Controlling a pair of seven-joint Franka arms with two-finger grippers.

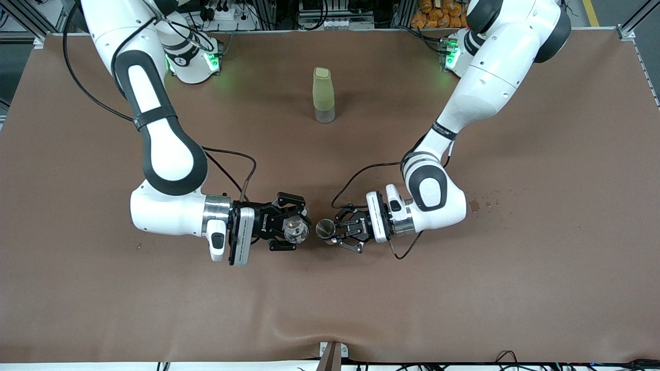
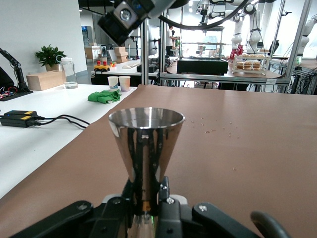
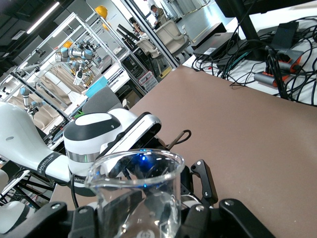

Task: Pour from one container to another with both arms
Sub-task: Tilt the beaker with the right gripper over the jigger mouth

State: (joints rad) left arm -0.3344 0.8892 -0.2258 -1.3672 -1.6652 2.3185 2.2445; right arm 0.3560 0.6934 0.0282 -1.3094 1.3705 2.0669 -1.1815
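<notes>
White jointed arms (image 1: 170, 154), black bands.

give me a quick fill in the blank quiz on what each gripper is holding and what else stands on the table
1. The left gripper is shut on a cone-shaped ____ cup.
2. The right gripper is shut on a clear ____ beaker.
3. The tall green bottle stands ____ on the table, farther from the front camera than both grippers.
4. The metal cup and the beaker are held beside each other, not ____.

Missing words: metal; glass; upright; touching
</notes>
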